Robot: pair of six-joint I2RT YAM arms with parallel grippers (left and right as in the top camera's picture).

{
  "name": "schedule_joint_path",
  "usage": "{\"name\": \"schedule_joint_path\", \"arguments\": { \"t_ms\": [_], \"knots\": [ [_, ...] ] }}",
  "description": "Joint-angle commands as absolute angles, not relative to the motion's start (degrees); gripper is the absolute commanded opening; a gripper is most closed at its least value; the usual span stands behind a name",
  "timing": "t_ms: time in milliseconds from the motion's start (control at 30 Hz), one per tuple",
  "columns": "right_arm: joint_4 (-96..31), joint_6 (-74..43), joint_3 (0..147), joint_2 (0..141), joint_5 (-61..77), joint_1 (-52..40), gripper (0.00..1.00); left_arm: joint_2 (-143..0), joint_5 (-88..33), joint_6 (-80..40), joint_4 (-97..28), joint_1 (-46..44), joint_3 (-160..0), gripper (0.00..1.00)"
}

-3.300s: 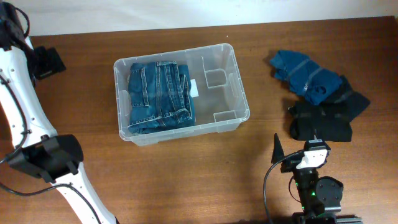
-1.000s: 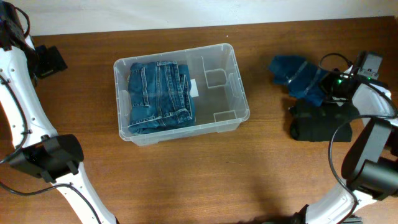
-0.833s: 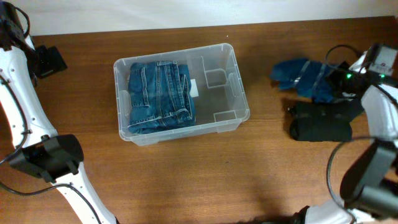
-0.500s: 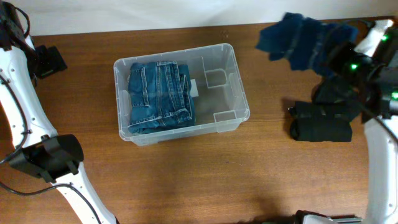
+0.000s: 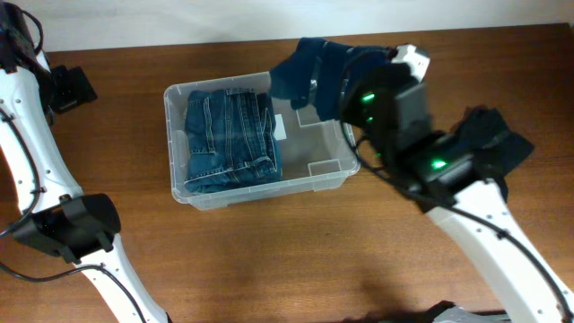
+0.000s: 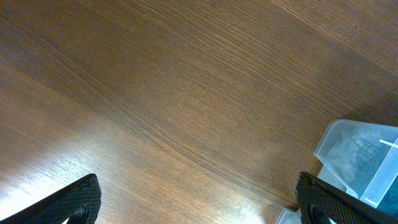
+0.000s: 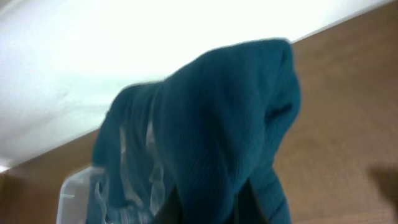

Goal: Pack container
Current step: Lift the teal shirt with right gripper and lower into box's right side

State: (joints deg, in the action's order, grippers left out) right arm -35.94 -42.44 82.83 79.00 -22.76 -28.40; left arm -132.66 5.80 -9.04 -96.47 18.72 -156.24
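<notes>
Right gripper (image 5: 342, 83), clamped on blue garment (image 5: 300, 65), carrying it from table to over container (image 5: 168, 135) free half; drop likely next.

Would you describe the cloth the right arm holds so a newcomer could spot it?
Start at the large clear plastic bin. Above its far right corner a teal knitted garment with pale stripes hangs from the right arm. Unlike the folded denim jeans inside and the black clothing nearby, it is airborne.

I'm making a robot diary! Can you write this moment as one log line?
right gripper: holding blue cloth | cloth: in air by container | jeans: in container | left gripper: open over table | black clothes: on table
</notes>
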Motion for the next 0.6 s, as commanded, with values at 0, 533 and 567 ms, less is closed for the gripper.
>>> {"name": "schedule_joint_path", "arguments": {
  "t_ms": [0,533,567],
  "knots": [
    [-34.98,-57.98,84.33,82.26,-43.29,-35.05,0.04,-132.42,5.58,-9.37,-96.53,18.81,-157.12,0.99],
    [-35.00,-83.22,84.33,96.64,-46.68,-40.36,0.04,-132.42,5.58,-9.37,-96.51,18.81,-157.12,1.00],
    [-35.05,-83.22,84.33,96.68,-46.52,-40.49,0.14,-132.42,5.58,-9.37,-96.53,18.81,-157.12,0.99]
  ]
}}
